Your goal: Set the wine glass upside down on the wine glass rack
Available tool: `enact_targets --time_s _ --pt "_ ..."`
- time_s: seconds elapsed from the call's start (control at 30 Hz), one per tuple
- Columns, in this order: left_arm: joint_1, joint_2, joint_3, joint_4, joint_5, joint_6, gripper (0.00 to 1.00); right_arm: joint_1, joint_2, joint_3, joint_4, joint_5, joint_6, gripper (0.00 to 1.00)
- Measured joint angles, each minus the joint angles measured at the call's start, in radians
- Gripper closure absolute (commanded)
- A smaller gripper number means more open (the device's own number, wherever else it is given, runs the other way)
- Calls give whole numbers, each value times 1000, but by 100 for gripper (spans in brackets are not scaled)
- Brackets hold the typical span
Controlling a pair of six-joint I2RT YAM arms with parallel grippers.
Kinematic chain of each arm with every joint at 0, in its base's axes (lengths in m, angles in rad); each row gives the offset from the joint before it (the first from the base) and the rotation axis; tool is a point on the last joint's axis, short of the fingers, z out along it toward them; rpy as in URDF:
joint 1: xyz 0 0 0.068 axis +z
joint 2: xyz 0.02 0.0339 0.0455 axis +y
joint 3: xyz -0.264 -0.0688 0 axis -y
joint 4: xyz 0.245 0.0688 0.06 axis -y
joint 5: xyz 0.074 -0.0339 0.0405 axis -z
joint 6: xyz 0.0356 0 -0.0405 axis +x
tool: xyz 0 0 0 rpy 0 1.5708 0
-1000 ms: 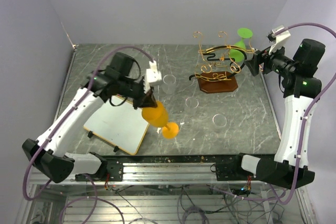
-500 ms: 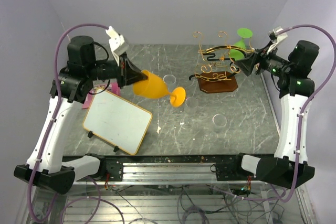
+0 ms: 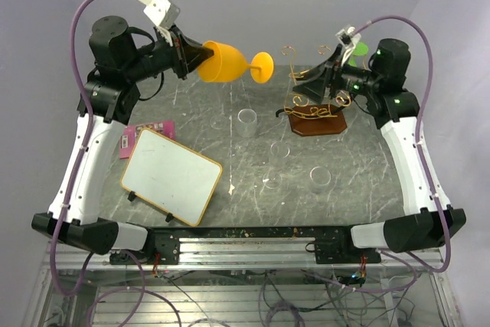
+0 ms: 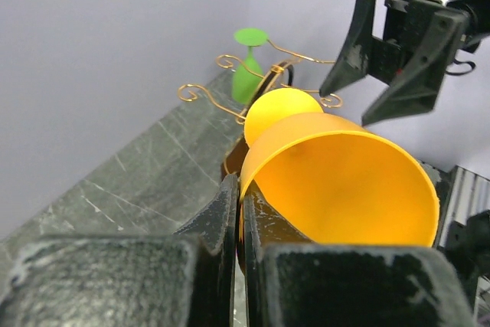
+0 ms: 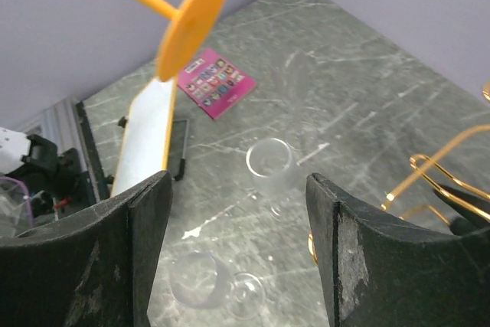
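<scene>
While left tool (image 3: 195, 55) pinches its rim, glass (image 3: 226, 62) hangs near rack (image 3: 315, 122).

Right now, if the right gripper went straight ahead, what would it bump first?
Either the orange wine glass, held up by the left gripper, or the clear glass on the table. Which one is on that line can't be told, as depth is unclear.

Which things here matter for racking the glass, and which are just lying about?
Job: orange wine glass, held by left gripper; wine glass rack; open right gripper near it.
Lying about: whiteboard, pink card, clear glasses, green glass at the rack.
</scene>
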Motion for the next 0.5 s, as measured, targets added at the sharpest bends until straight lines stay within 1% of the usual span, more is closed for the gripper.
enact_targets --time_s 0.2,0.5 --pt "0 51 30 12 -45 16 93 102 67 41 65 37 90 32" --pt "-5 56 30 15 -76 64 93 193 170 121 137 130 232 43"
